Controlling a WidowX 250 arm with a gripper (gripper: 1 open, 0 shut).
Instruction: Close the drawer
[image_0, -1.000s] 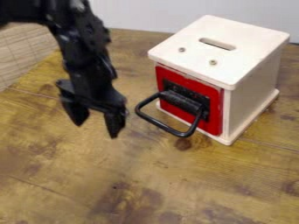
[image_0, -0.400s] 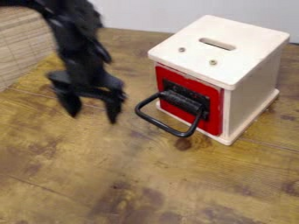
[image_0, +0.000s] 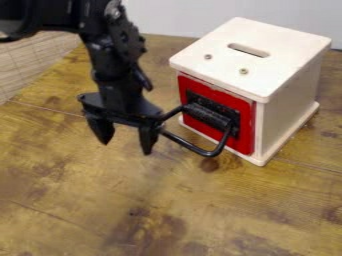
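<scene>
Black end effector (image_0: 124, 138), fingers spread and empty, points down just left of the drawer's black loop handle (image_0: 191, 130). Your red drawer (image_0: 214, 112) sits in the cream wooden cabinet (image_0: 261, 70), front panel facing left. Worn, grainy wooden table (image_0: 201, 215) lies bare in front; woven material (image_0: 34, 62) borders its left edge.

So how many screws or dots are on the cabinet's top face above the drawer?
2: both on the cabinet top above the drawer, one left, one right. None seem hidden.

Worn wooden table (image_0: 80, 215), pale wall (image_0: 201, 15)
</scene>
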